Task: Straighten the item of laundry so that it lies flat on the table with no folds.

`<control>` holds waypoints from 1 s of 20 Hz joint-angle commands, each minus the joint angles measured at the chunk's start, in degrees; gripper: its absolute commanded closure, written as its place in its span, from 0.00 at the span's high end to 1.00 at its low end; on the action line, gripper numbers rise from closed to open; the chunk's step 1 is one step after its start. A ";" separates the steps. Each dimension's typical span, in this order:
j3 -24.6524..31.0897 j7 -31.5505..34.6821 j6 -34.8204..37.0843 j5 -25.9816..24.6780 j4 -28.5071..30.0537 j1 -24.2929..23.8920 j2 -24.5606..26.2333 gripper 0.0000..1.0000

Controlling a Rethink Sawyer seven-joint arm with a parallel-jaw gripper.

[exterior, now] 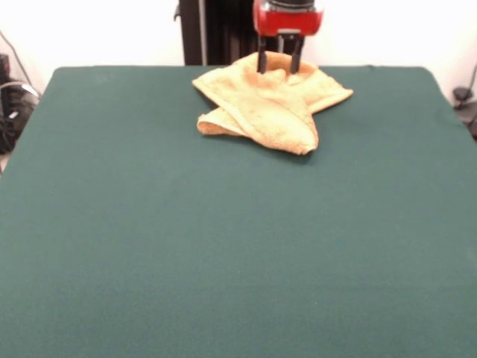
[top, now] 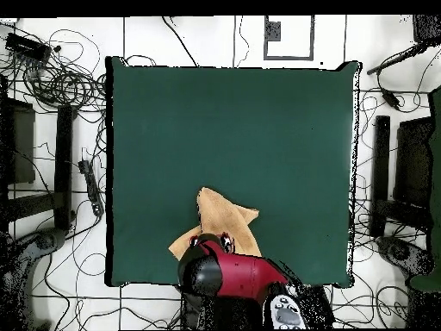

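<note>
Towel: We see the small yellow-orange terry-cloth towel point(exterior: 264, 104) lying crumpled near the table's far edge in the front view, close to the robot's pedestal, folded over itself in several layers, with one thick flap draped toward the camera and a corner jutting to the picture's right.

Table: We see the large rectangular table covered in plain dark green cloth point(exterior: 223, 246) stretching well beyond the towel on every side but the far one.

Gripper: We see the red and black gripper point(exterior: 279, 58) come down from above at the towel's far edge, its two dark fingers point(exterior: 261, 61) standing apart, their tips just above the cloth; they are spread, and no fabric is pinched between them.

Overhead: We see the towel point(top: 220, 220) near the table's point(top: 232, 129) bottom edge, partly covered by the red arm point(top: 237, 276).

Surroundings: We see black cables point(top: 60, 82) strewn on the white floor around the table.
</note>
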 commanded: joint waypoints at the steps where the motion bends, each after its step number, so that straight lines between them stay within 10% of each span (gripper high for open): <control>1: 5.41 9.11 7.05 2.43 0.84 1.22 -2.25 1.00; 20: 5.91 8.59 8.65 2.41 -1.18 1.15 -1.79 1.00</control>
